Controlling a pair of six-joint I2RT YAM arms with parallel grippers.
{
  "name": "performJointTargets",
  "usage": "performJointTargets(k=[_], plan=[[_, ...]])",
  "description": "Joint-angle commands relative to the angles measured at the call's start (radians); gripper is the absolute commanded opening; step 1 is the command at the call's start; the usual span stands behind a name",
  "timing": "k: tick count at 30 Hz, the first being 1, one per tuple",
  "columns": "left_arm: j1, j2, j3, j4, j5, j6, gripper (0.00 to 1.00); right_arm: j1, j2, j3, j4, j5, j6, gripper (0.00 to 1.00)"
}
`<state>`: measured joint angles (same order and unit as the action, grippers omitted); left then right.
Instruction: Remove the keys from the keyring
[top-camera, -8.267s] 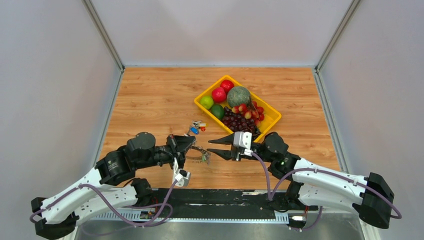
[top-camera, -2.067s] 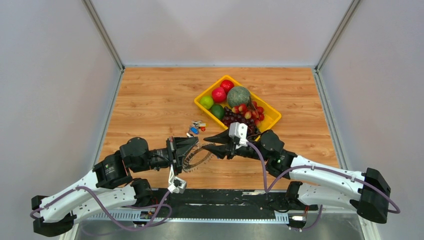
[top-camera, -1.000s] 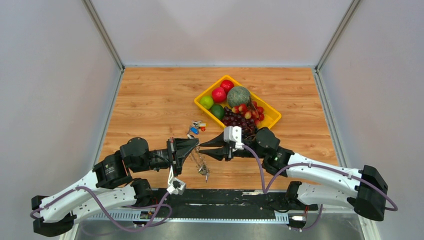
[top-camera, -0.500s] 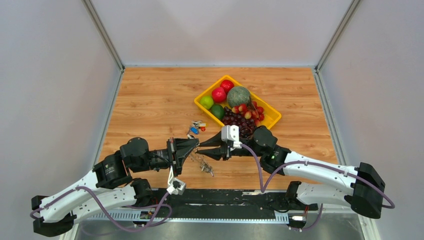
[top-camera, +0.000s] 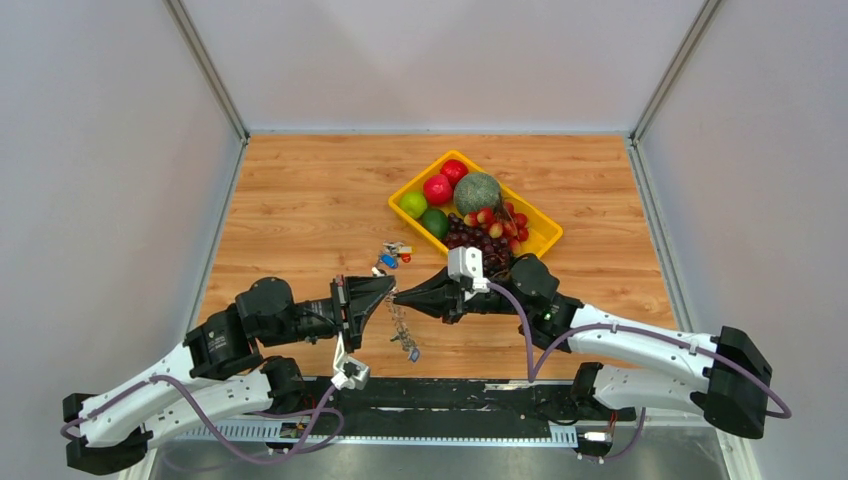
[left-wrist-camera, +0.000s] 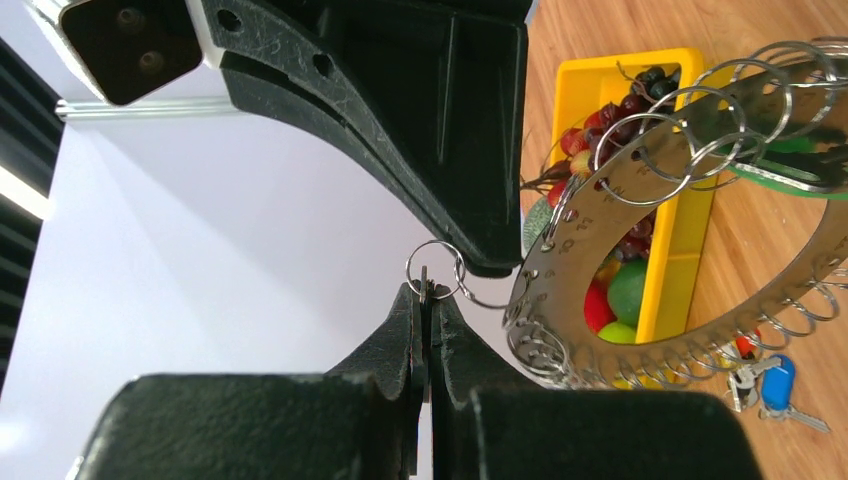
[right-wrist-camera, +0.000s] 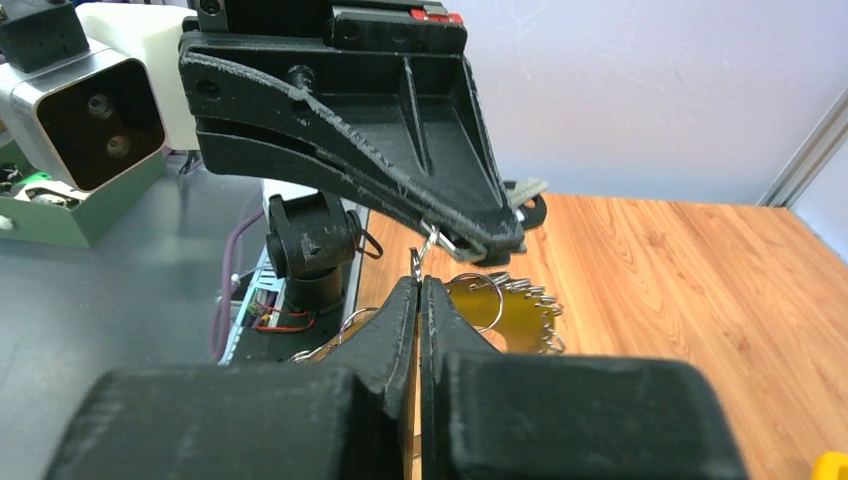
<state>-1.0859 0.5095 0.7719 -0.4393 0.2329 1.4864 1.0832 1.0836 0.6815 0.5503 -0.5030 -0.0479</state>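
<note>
The keyring (top-camera: 403, 325) hangs edge-on between my two grippers, above the table. It is a wide silver ring (left-wrist-camera: 690, 200) strung with many small split rings; it also shows in the right wrist view (right-wrist-camera: 510, 310). My left gripper (top-camera: 390, 295) is shut on a thin flat key piece (left-wrist-camera: 424, 285) seen edge-on, with a small split ring (left-wrist-camera: 432, 270) through it. My right gripper (top-camera: 402, 294) is shut tip-to-tip against it, pinching a small ring (right-wrist-camera: 427, 245) of the keyring. A green cap (left-wrist-camera: 785, 172) shows behind the rings. A small blue piece (top-camera: 414, 353) dangles at the bottom.
A small loose bunch with blue and red caps (top-camera: 392, 254) lies on the wooden table behind the grippers; it also shows in the left wrist view (left-wrist-camera: 775, 378). A yellow tray (top-camera: 545, 232) of fruit and grapes stands at the back right, close to the right arm.
My right gripper has moved left to meet the left gripper's tip and has shut. The keyring still hangs, now edge-on below the two tips.
</note>
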Motion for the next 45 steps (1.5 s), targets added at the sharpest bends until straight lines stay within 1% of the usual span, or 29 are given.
performJointTargets(k=[1, 6, 11, 18, 23, 28, 39, 45], plan=[[-0.003, -0.026, -0.013, 0.095, 0.003, 0.01, 0.0, -0.002, -0.057, -0.03, 0.094, 0.05, 0.12, 0.0], [-0.003, -0.029, -0.017, 0.101, 0.006, 0.004, 0.0, -0.002, -0.084, -0.04, 0.107, 0.098, 0.189, 0.0], [-0.004, -0.023, -0.043, 0.124, 0.017, -0.01, 0.0, -0.001, -0.112, -0.084, 0.215, 0.113, 0.244, 0.0], [-0.004, -0.018, -0.045, 0.122, 0.017, -0.014, 0.0, 0.0, -0.152, -0.104, 0.233, 0.144, 0.257, 0.0], [-0.003, -0.008, -0.046, 0.12, 0.018, -0.016, 0.0, -0.001, -0.157, -0.097, 0.24, 0.119, 0.258, 0.0], [-0.003, -0.003, -0.046, 0.117, 0.026, -0.017, 0.0, -0.002, -0.163, -0.103, 0.261, 0.136, 0.271, 0.0], [-0.004, 0.038, -0.013, 0.097, 0.021, -0.078, 0.0, 0.003, -0.123, -0.033, 0.165, 0.013, 0.186, 0.0], [-0.003, 0.043, -0.012, 0.098, 0.02, -0.077, 0.0, 0.024, -0.087, 0.019, 0.074, -0.007, 0.137, 0.0]])
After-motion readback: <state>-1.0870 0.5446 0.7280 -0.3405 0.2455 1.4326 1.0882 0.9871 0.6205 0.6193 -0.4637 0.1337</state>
